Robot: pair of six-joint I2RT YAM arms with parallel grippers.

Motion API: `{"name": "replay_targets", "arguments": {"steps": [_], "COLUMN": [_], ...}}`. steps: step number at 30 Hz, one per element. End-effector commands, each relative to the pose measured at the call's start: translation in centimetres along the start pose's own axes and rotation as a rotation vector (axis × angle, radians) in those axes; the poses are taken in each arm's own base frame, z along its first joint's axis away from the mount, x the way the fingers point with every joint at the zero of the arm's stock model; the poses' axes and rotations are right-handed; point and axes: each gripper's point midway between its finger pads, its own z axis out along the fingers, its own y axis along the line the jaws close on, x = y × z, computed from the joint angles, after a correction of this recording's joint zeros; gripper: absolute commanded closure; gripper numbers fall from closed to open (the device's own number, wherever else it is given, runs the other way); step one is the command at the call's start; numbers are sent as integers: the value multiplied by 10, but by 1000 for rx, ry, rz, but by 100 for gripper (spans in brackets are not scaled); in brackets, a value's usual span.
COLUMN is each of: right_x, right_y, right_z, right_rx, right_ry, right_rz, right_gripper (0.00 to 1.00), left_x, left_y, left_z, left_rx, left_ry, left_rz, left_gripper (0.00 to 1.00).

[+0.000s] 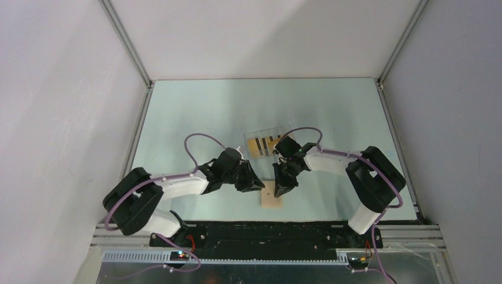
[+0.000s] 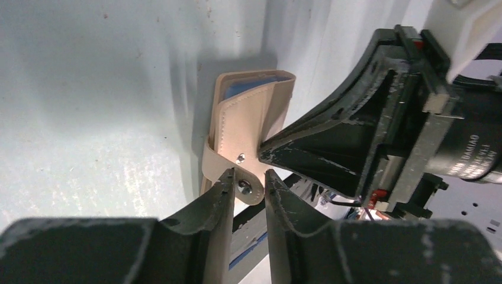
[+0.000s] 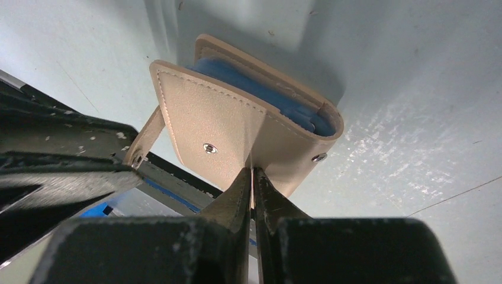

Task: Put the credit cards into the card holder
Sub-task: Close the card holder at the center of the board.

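W/ the card holder point(image 1: 272, 195) at the table's point(image 1: 195, 118) near edge, R gripper point(image 3: 253, 177) pinched shut on its front flap point(image 3: 201, 124) and L gripper point(image 2: 248, 176) straddling the snap strap point(image 2: 234, 163) (clamped or not, we can't tell), we'd peel gently apart to open it.

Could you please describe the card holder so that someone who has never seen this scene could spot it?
On the pale green table, look near the front edge, between the left gripper and right gripper. The card holder is the small tan folding wallet there, blue inside. Unlike the striped orange-yellow credit cards farther back, it is plain, with a snap strap.
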Motion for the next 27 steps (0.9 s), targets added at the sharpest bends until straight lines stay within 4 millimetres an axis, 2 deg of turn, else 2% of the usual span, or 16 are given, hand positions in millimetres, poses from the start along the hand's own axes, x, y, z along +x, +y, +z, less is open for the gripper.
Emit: {"name": "replay_targets", "arguments": {"steps": [1, 6, 11, 20, 23, 27], "right_x": [-8, -12, -19, -29, -29, -29], "right_y": [-20, -11, 0, 15, 16, 19], "right_z": [19, 15, 5, -11, -14, -21], "right_rx": [89, 32, -25, -114, -124, -162], "right_ry": [-36, -39, -65, -99, -99, -113], "right_rz": [14, 34, 50, 59, 62, 71], "right_gripper": [92, 92, 90, 86, 86, 86], "left_x": [2, 9, 7, 11, 14, 12], "left_y": [-13, -13, -15, -25, -24, -23], "left_z": [6, 13, 14, 21, 24, 25], "left_rx": [34, 23, 20, 34, 29, 25], "left_ry": [26, 53, 34, 54, 60, 44], "left_rz": [3, 3, 0, -2, -2, -9], "left_gripper": [72, 75, 75, 62, 63, 69]}}
